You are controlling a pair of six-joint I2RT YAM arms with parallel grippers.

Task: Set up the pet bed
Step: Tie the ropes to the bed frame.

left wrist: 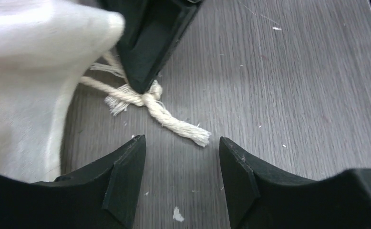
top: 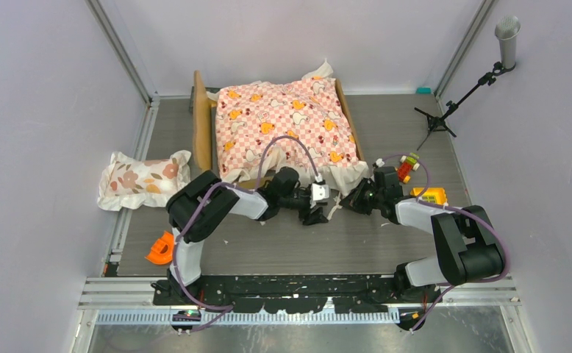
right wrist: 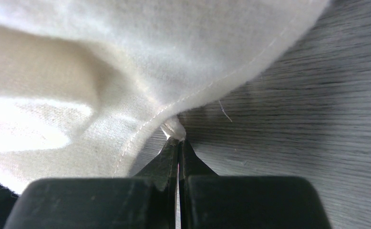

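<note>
The pet bed point(top: 202, 121) stands at the back middle, its tan headboard on the left. The pink-checkered ruffled sheet point(top: 287, 121) covers it, so the mattress is hidden. The sheet's white ruffle point(left wrist: 26, 86) hangs over the near end, with a knotted cotton cord point(left wrist: 167, 117) lying on the table. My right gripper point(top: 351, 204) point(right wrist: 178, 140) is shut on the cord's end by the ruffle edge point(right wrist: 126, 71); its fingers point(left wrist: 150, 43) show in the left wrist view at the knot. My left gripper point(top: 314, 217) point(left wrist: 181, 143) is open and empty, just short of the cord's frayed tip.
A floral ruffled pillow point(top: 143, 180) lies left of the bed. An orange part point(top: 160, 250) sits at the near left. A red-yellow toy point(top: 408, 168) and a yellow item point(top: 431, 195) lie on the right. A tripod point(top: 452, 103) stands at the back right.
</note>
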